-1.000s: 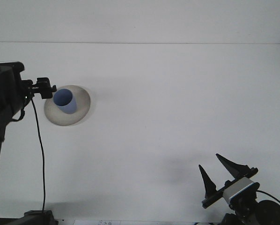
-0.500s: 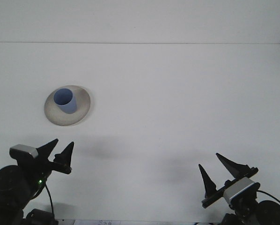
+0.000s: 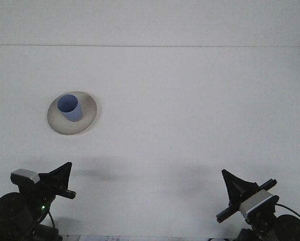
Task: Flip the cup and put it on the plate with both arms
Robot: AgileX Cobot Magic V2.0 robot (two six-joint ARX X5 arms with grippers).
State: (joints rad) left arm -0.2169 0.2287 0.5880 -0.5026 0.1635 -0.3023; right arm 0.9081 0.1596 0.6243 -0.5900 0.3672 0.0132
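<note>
While both arms sit low at the near edge, your cup (image 3: pixel 69 108) stands upright on the plate (image 3: pixel 88 120), far left.
Left gripper (image 3: pixel 64 178) and right gripper (image 3: pixel 234 187) show fingers drawn narrow, holding nothing. Any reach back risks knocking that cup over, so keep clear.

Blue cup (image 3: pixel 69 108) upright on round plate (image 3: pixel 88 120), left part of white table (image 3: pixel 190 110). Left gripper (image 3: pixel 63 178) and right gripper (image 3: pixel 234 185) low at near edge, fingers together, empty.
</note>
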